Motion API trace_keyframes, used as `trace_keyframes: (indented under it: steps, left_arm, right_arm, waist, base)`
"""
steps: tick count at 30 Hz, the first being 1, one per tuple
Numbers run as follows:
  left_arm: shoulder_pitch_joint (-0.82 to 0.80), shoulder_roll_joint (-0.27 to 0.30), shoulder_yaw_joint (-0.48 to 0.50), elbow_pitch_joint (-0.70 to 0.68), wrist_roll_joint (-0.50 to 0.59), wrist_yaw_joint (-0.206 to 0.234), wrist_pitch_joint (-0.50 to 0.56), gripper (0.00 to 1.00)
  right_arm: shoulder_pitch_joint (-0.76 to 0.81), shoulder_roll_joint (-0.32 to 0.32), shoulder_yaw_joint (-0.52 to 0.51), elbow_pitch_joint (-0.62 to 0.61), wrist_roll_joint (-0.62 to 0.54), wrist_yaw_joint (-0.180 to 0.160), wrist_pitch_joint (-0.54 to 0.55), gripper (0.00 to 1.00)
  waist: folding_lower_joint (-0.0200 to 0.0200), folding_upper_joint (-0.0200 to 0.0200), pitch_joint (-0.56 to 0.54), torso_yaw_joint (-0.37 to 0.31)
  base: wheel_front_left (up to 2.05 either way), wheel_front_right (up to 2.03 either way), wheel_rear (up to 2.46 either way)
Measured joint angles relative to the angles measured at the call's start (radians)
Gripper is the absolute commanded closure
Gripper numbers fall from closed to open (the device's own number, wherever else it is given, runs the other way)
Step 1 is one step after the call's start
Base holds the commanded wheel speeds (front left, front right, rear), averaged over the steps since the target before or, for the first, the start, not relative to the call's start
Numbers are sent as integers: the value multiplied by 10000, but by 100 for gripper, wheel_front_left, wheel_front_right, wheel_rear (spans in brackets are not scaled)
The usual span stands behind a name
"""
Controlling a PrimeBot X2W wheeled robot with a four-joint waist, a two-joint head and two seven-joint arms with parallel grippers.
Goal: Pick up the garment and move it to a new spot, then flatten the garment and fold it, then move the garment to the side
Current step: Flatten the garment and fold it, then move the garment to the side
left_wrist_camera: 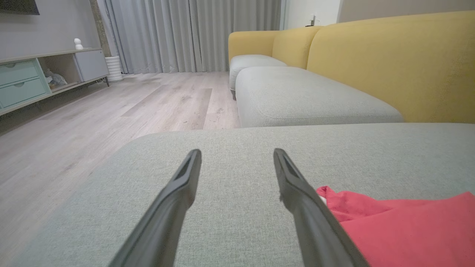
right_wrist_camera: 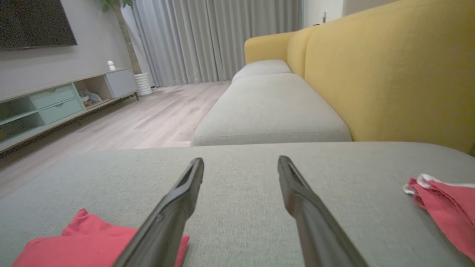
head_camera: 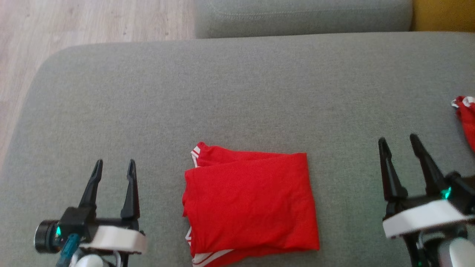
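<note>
A red garment (head_camera: 250, 205) with white trim lies folded into a rough rectangle on the grey sofa cushion (head_camera: 237, 92), near the front edge. My left gripper (head_camera: 114, 167) stands open to its left, empty and clear of the cloth. My right gripper (head_camera: 399, 142) is open to the garment's right, also empty. The left wrist view shows the garment (left_wrist_camera: 404, 230) at lower right beside my left gripper (left_wrist_camera: 237, 157). In the right wrist view the garment (right_wrist_camera: 92, 244) lies at lower left of my right gripper (right_wrist_camera: 240, 165).
A second red cloth with white trim (head_camera: 465, 118) lies at the cushion's right edge, also seen as the red cloth (right_wrist_camera: 445, 207). Wooden floor (head_camera: 74, 29) lies beyond the left edge. A further grey cushion (head_camera: 302, 16) and yellow backrest (right_wrist_camera: 389, 74) stand behind.
</note>
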Motion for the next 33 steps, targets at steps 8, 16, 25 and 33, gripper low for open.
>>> trace_keyframes:
  steps: [8,16,25,33]
  left_arm:
    - [807,274,-81,-345,77,188,510,0]
    - [1315,416,-176,-537,77,529,842,0]
    - [1561,483,-178,-635,73,686,1012,0]
    - [1580,502,-178,-637,63,702,1022,0]
  right_arm:
    - [1342,401,-226,-989,-127,0,880,0]
    - [1893,564,-184,-1287,-127,0,1279,0]
    - [1892,594,-174,-1358,-127,0,1423,0]
    - [1893,656,-201,-1392,-130,0,1444,0]
  waist:
    - [0,0,-633,-194]
    - [0,0,-1092,-233]
    - [1,0,-1214,-146]
    - [2,0,-1192,-160]
  base:
    - [0,0,0]
    - [0,0,0]
    - [0,0,0]
    - [0,0,0]
